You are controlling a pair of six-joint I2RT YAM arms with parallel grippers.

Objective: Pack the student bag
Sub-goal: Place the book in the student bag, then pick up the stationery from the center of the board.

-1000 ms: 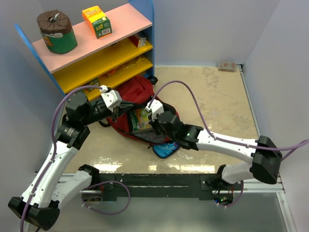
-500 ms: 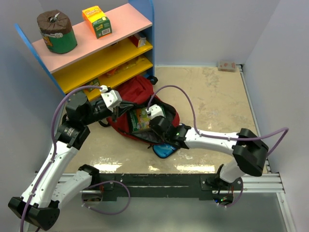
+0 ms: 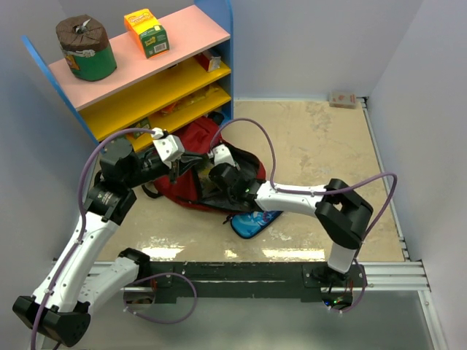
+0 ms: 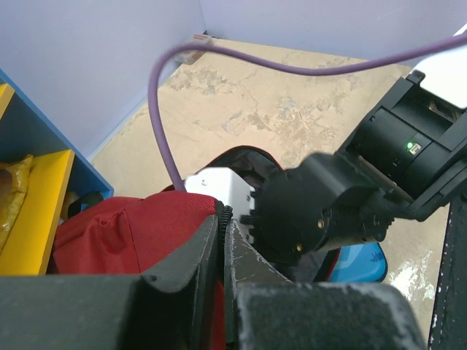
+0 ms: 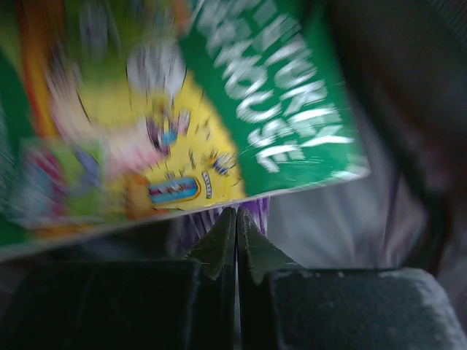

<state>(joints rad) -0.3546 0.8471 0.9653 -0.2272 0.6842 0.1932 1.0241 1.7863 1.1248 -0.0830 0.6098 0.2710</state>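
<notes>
The student bag (image 3: 198, 140), dark red with black zippers, lies open in front of the shelf. My left gripper (image 3: 177, 166) is shut on the bag's zipper edge (image 4: 222, 213) and holds the red fabric (image 4: 131, 233) up. My right gripper (image 3: 217, 182) reaches down into the bag's opening. In the right wrist view its jaws (image 5: 236, 213) are shut with nothing between them. Their tips sit against the lower edge of a green and yellow picture book (image 5: 182, 109), which lies over something purple (image 5: 211, 222). From above, the right wrist hides the book.
A blue pencil case (image 3: 255, 221) lies on the floor just in front of the bag, under my right forearm. The shelf unit (image 3: 146, 58) stands right behind the bag, with a green tub (image 3: 86, 49) and an orange carton (image 3: 147, 32) on top. A small box (image 3: 343, 98) sits in the far right corner.
My right arm has pushed left and deeper into the bag, and now covers the book that showed in the opening. The left gripper has kept its hold.
</notes>
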